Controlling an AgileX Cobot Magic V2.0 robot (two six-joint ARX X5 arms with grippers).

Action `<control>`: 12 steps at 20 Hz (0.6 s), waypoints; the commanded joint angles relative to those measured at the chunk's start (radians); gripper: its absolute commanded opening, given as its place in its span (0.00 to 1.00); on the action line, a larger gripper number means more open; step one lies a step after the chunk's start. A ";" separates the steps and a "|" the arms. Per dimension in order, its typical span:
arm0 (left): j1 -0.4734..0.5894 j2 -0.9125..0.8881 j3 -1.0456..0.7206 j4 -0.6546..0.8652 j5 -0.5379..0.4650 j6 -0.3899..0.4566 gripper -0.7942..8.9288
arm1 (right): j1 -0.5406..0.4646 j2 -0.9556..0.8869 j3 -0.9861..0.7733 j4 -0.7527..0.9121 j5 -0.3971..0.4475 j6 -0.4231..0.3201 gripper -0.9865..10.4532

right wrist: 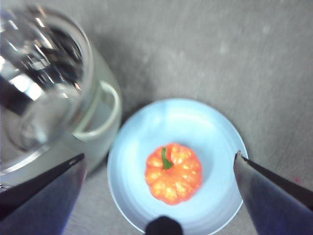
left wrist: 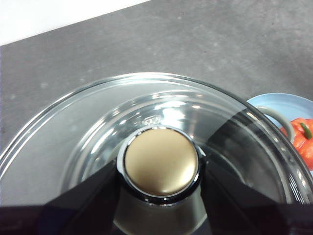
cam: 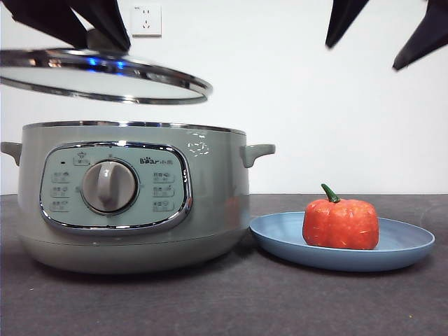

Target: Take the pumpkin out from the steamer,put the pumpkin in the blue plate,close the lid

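The pumpkin [cam: 341,222] sits upright in the blue plate [cam: 409,245], to the right of the steamer [cam: 133,196]. It also shows in the right wrist view [right wrist: 173,173] on the plate [right wrist: 205,127]. My left gripper [left wrist: 161,169] is shut on the knob [left wrist: 161,160] of the glass lid [cam: 105,75] and holds the lid a little above the open steamer, slightly tilted. My right gripper [right wrist: 159,159] is open and empty, high above the plate and pumpkin; its jaws show at the top right of the front view [cam: 381,28].
A dark grey table [cam: 224,301] carries the steamer and plate. A white wall with a socket [cam: 145,19] stands behind. The steamer's side handle [right wrist: 100,110] lies close to the plate's rim.
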 commanded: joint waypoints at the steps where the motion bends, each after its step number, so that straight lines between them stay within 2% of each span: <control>1: 0.000 -0.008 -0.019 0.092 0.010 -0.026 0.07 | 0.000 -0.045 -0.006 -0.002 0.001 0.029 0.52; 5: 0.000 -0.008 -0.024 0.121 0.052 -0.030 0.07 | 0.000 -0.106 -0.006 -0.020 0.001 0.029 0.52; 12: 0.000 0.016 -0.024 0.139 0.056 -0.052 0.07 | 0.000 -0.129 -0.006 -0.048 0.001 0.029 0.52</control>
